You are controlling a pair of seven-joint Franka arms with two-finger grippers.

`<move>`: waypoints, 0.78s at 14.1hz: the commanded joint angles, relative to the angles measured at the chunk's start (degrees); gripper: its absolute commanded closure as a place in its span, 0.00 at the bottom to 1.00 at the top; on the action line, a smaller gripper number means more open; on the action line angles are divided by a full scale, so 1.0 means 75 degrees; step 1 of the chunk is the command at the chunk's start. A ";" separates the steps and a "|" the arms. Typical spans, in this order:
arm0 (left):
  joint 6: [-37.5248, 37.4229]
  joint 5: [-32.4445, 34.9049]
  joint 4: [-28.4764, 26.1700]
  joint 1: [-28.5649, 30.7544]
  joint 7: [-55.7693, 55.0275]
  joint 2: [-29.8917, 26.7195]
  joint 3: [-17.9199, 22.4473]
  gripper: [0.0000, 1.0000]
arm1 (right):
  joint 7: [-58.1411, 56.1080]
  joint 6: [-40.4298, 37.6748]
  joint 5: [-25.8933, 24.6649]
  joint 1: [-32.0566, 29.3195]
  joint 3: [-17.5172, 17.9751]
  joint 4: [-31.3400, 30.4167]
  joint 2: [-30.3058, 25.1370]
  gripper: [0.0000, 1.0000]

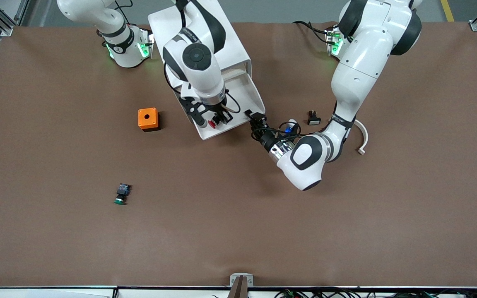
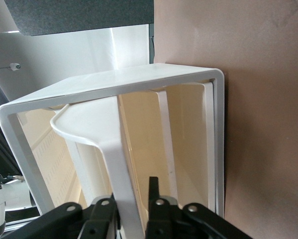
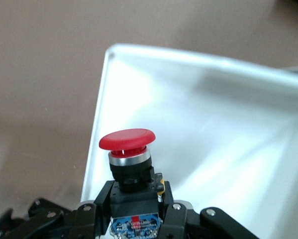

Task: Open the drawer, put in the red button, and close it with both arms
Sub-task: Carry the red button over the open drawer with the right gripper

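The white drawer (image 1: 244, 97) stands pulled out of its white cabinet (image 1: 236, 45). My right gripper (image 1: 215, 120) hangs over the drawer's front end, shut on the red button (image 1: 212, 123). In the right wrist view the fingers (image 3: 101, 199) clamp the button's black body and its red cap (image 3: 127, 139) points at the drawer floor (image 3: 213, 129). My left gripper (image 1: 257, 121) is at the drawer's front corner toward the left arm's end. In the left wrist view it (image 2: 131, 194) straddles a white drawer wall (image 2: 114, 149); one finger touches it, a gap shows by the other.
A green-capped button (image 1: 121, 194) lies nearer the front camera, toward the right arm's end. An orange box (image 1: 148, 118) with a round hole sits beside the drawer. A small black and white switch (image 1: 313, 118) and a curved white strip (image 1: 362, 138) lie by the left arm.
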 commanded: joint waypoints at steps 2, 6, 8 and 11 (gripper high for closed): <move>0.0129 -0.0175 0.0246 0.0143 0.1496 0.0083 0.0064 0.18 | 0.0539 -0.0074 0.0077 0.0446 -0.0071 0.0005 -0.0160 1.00; 0.0047 -0.0293 0.0259 0.0178 0.2379 0.0001 0.0029 0.07 | 0.0856 -0.0086 0.0089 0.0751 -0.0071 0.0005 -0.0125 1.00; 0.0035 -0.0293 0.0410 0.0318 0.2941 -0.0034 0.0006 0.04 | 0.1043 -0.0086 0.0078 0.0868 -0.0083 -0.0019 -0.0102 0.98; 0.0035 -0.0258 0.0679 0.0366 0.3644 -0.0035 0.0063 0.01 | 0.1079 -0.0168 0.0077 0.0857 -0.0083 -0.0007 -0.0078 0.00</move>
